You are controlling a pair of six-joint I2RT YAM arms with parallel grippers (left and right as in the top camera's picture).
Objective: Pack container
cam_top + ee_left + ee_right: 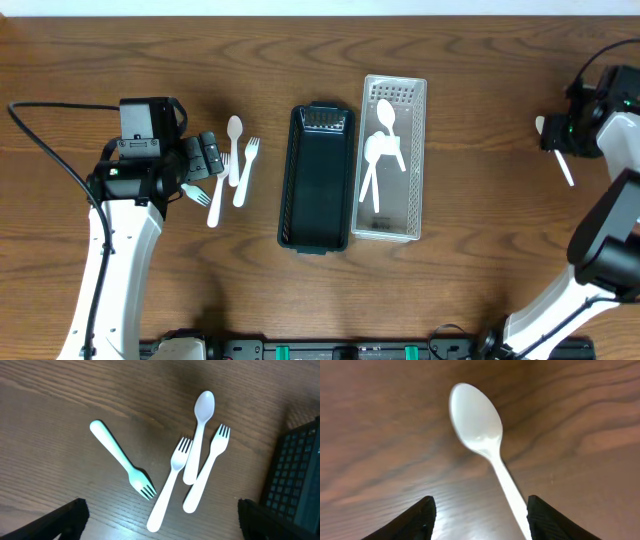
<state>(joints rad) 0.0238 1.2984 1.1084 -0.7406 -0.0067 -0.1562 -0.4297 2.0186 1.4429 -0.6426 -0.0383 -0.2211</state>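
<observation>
Just right of the black bin [316, 190] stands the clear tray [396, 216], holding white spoons [384, 150]; the bin itself looks empty. Left of the bin, on the bench [480, 60], lie two white forks [171, 477] crowding a spoon [198, 435], with a green fork [121, 461] lying apart. Our left jaws hang open above them, so we should centre on the green fork's handle, which is the easiest to take cleanly. Far right of the bin, our right jaws stand open astride a lone spoon [479, 420], off-centre; we square up before closing.
</observation>
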